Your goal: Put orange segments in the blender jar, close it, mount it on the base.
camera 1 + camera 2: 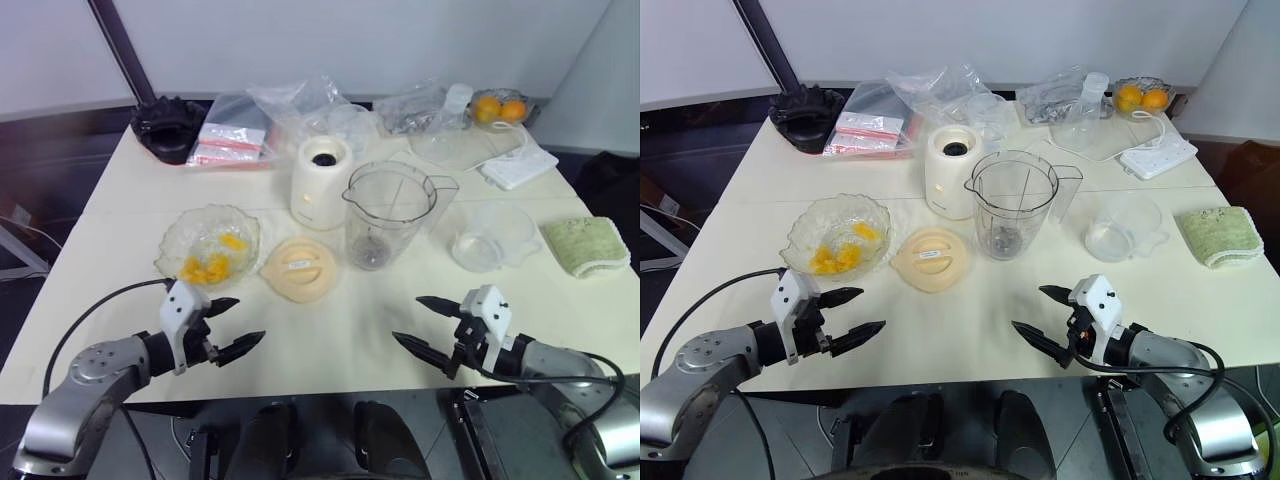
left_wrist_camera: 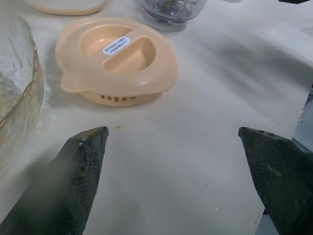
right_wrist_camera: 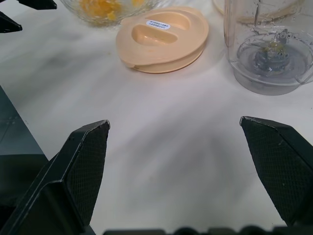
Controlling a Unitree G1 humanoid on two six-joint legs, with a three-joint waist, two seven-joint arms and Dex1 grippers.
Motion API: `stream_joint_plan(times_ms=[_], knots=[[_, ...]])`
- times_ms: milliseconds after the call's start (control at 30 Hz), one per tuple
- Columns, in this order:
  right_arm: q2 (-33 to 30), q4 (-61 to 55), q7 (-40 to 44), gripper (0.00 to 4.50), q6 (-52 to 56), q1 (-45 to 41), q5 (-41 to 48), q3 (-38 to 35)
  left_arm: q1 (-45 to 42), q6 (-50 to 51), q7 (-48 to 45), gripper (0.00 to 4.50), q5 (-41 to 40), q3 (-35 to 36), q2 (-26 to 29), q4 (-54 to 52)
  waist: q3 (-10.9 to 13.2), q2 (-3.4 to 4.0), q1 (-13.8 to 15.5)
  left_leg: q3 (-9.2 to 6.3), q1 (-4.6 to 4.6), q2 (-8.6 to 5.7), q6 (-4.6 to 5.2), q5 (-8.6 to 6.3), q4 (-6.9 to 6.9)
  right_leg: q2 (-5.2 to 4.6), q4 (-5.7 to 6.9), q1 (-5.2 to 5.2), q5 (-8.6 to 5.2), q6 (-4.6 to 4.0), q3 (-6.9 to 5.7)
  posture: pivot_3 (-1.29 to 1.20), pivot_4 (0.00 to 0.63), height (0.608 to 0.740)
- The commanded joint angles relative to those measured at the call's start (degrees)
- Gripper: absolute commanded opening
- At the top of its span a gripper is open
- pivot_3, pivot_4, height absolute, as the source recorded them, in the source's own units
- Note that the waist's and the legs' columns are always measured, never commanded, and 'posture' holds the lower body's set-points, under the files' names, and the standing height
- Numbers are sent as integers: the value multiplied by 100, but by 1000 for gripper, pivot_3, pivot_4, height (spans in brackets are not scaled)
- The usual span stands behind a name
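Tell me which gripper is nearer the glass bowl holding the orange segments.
Left. The left gripper hovers open just in front of the glass bowl of orange segments; the right gripper hovers open across the table, past the lid.

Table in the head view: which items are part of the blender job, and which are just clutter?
Job:
- orange segments in the glass bowl
- blender jar, open
- lid, flat on the table
- base, behind the jar

Clutter:
- whole oranges
- small clear cup
- green cloth
- plastic bags
- black holder
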Motion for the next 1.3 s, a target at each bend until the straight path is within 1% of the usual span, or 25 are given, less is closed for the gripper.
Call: stream_joint_plan(times_ms=[33,767,1000,1067,1167,1233,1300], knots=[[-64,-238,17,4500,-22,-83,66,-56,-37,-26,23,4451,-72,123,26,-182,0,0,-3,0,0,0,0,0,0,0,0,0,0,0,0,0,150,740],[-14,-241,-76,4500,-27,-181,-53,77,-181,-1,44,4451,-82,134,56,-214,0,0,-4,0,-5,0,-5,-3,-2,-3,-3,-5,0,-1,1,0,150,740],[-42,-268,-88,4500,-7,-252,-36,117,-297,50,70,4451,-113,243,128,-177,0,0,-4,0,-6,0,-4,-3,-5,-3,-5,-7,-1,-1,1,0,150,740],[-53,-288,-89,4500,22,-302,-20,128,-452,113,110,4451,-136,336,163,-74,1,-1,-4,0,-7,0,-4,-3,-5,-3,-5,-7,-1,-1,1,0,150,740],[-71,-426,-89,4500,163,-442,104,144,-887,82,71,4451,-31,470,371,272,4,-5,8,-1,-7,0,-4,-2,-4,-3,-5,-7,0,-1,-3,0,150,740],[-67,-604,-101,4500,379,-615,293,147,-1303,-21,-76,4451,168,476,678,705,4,-6,5,-1,-7,0,-3,-2,-3,-2,-4,-8,0,-2,-7,0,150,740],[-122,-803,-74,4500,648,-848,518,176,-1869,119,-246,4451,490,259,1199,1320,7,-9,6,-1,-8,0,5,3,-3,-1,-3,-9,0,-2,-13,0,150,740]])
